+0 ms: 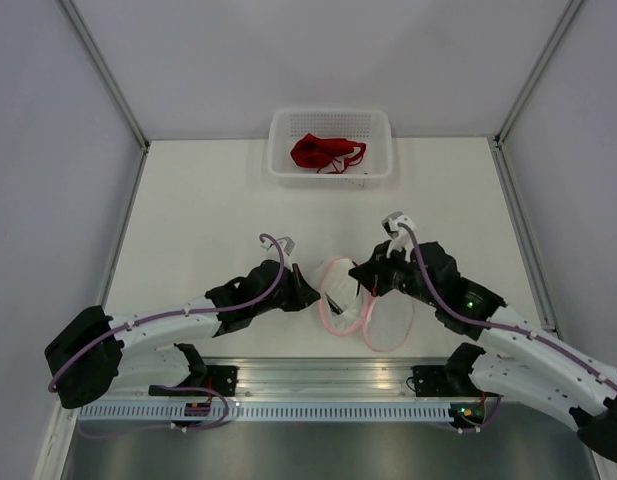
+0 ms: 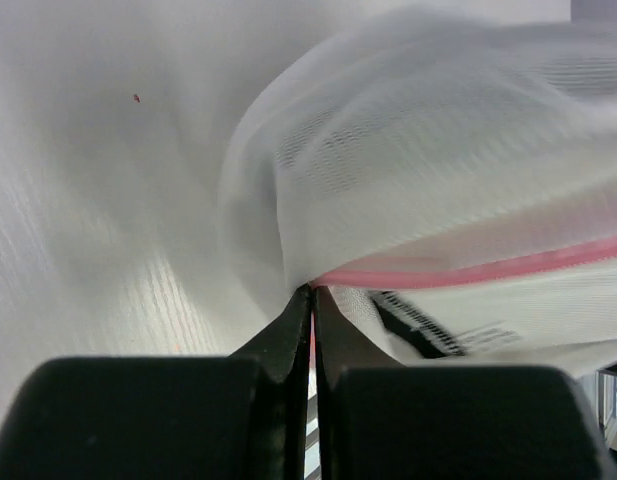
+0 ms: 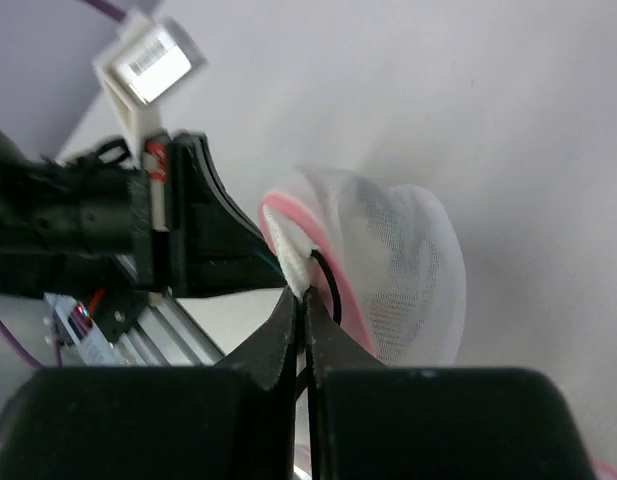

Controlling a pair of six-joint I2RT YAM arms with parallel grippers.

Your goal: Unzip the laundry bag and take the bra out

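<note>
The laundry bag [image 1: 350, 302], white mesh with pink zipper trim, lies on the table between the arms, its pink rim spread in open loops. My left gripper [image 1: 310, 290] is shut on its left edge; in the left wrist view the jaws [image 2: 312, 292] pinch the mesh [image 2: 438, 170] at the pink trim. My right gripper [image 1: 362, 280] is shut on the bag's right side; in the right wrist view the jaws [image 3: 306, 292] clamp the white edge [image 3: 408, 270] beside a thin black loop. A red bra [image 1: 326, 152] lies in the basket at the back.
A clear white plastic basket [image 1: 284, 172] stands at the table's far edge, centre. A metal rail [image 1: 318, 385] runs along the near edge between the arm bases. The left arm's wrist [image 3: 178, 230] is close to the right gripper.
</note>
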